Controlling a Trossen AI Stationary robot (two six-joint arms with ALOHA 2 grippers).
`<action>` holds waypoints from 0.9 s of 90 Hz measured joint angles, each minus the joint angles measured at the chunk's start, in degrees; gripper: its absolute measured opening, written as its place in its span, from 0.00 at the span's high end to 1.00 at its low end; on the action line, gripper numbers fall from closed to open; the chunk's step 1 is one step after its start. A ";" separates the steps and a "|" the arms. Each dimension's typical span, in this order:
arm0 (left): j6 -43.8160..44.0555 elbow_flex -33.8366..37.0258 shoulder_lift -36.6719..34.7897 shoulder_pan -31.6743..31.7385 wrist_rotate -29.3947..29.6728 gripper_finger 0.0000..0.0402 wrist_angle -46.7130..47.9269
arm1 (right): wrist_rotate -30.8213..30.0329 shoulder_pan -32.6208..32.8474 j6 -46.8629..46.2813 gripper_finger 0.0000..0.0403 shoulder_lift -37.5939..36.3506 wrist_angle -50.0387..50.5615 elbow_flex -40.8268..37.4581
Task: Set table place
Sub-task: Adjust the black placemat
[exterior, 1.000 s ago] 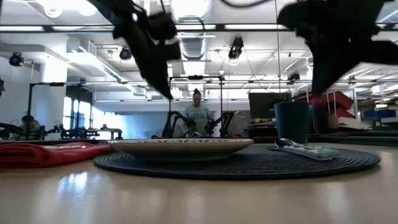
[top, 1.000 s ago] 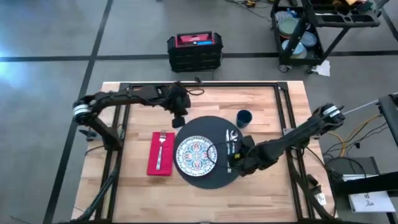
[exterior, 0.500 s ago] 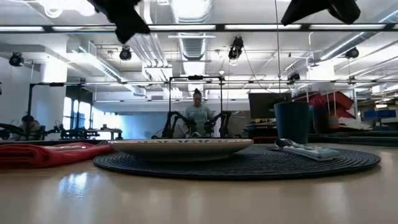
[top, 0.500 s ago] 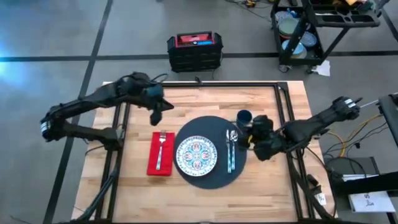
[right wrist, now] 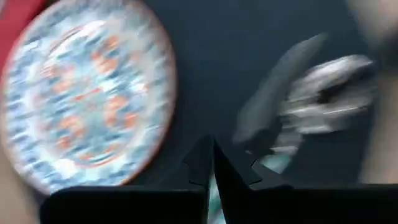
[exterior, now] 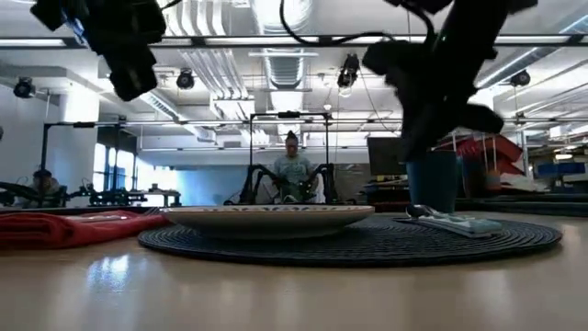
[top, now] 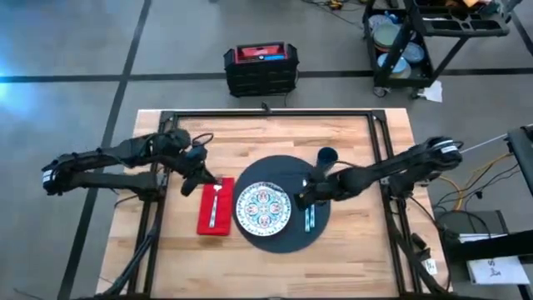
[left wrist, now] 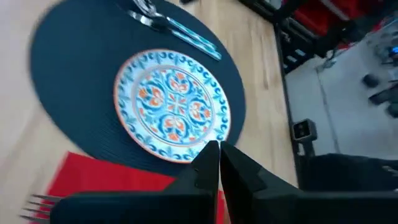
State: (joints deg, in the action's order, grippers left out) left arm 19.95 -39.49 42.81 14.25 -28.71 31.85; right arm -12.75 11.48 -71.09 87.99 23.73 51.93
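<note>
Since half a second ago both of your arms have swung in toward the setting: the left gripper (top: 202, 177) has dropped from the far side of the table (top: 350, 258) to just over the far end of the red napkin (top: 205, 218), and the right gripper (top: 305, 193) has come from beside the cup to over the cutlery on the mat. Reading left to right in the high view: your left arm reaches in from the left edge; its wrist view shows the two fingers (left wrist: 208, 163) pressed together, holding nothing. Next lies the napkin with the fork (top: 214, 204) lengthwise on it, tines toward the far edge. Just beside it sits the round dark mat (top: 275, 237), with the patterned plate (top: 263, 207) on its left half. On the mat's right half lie the knife and spoon (top: 310, 218), side by side and partly hidden by your right gripper. Its wrist view is blurred, but the fingers (right wrist: 205, 158) meet at the tips with nothing between them. The dark blue cup (top: 326, 156) stands upright at the mat's far right rim. In the low view a person (exterior: 292, 170) sits well behind the table.
</note>
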 joint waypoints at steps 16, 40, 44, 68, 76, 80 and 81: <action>3.61 3.21 -2.68 -0.07 -1.42 1.00 -4.63 | 2.54 0.15 -3.95 0.84 4.77 -14.09 -3.20; 3.78 3.63 -2.89 -0.07 -1.49 1.00 -5.56 | 2.54 0.75 -6.23 0.63 7.47 -15.87 -2.70; 3.75 3.59 -2.80 -0.07 -1.52 1.00 -5.93 | 2.24 0.75 -6.67 0.61 7.47 -15.40 -2.70; 3.12 3.57 -2.00 -0.07 -1.53 1.00 -6.28 | 2.56 0.76 -7.07 0.63 7.90 -15.52 -2.81; 2.86 3.57 -1.86 -0.07 -1.49 1.00 -6.00 | 2.96 0.91 -7.32 0.66 8.65 -16.44 -2.85; 2.64 3.57 -1.80 -0.07 -1.51 1.00 -6.13 | 3.49 0.91 -7.32 0.67 8.69 -16.86 -2.85; 2.63 3.57 -1.78 -0.07 -1.50 1.00 -6.18 | 3.57 0.91 -7.32 0.67 8.69 -16.90 -2.85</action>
State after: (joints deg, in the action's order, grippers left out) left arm 22.58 -35.92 41.03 14.17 -30.21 25.67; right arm -9.18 12.38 -78.41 96.68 6.84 49.08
